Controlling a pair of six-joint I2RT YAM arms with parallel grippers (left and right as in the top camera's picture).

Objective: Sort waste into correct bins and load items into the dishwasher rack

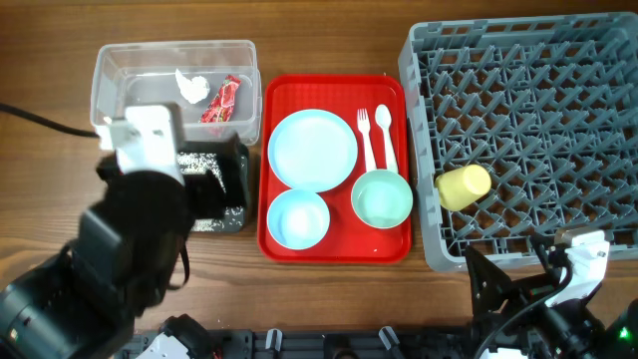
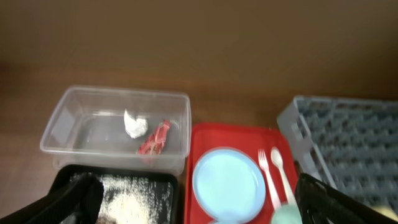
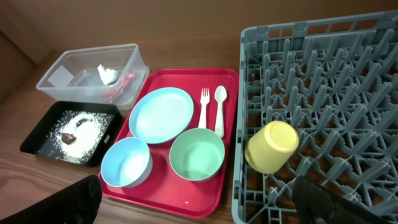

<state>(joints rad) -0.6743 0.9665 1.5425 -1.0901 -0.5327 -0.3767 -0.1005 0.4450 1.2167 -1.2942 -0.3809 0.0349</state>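
Both hands [image 3: 199, 211] [image 2: 193, 205] gape empty — two bowls [image 3: 127, 162] [image 3: 197, 154], one plate [image 3: 161, 114], one cup [image 3: 272, 146].

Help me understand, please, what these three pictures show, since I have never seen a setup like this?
Two robot arms work at a wooden table. One camera looks down from above; one rides on each wrist. The dark shapes at the bottom are the arms; neither holds anything visible. A clear tub holds a tissue and red wrapper; a black tray holds food scraps. The red tray carries a plate, two bowls, a fork and spoon. A yellow cup lies in the grey rack.
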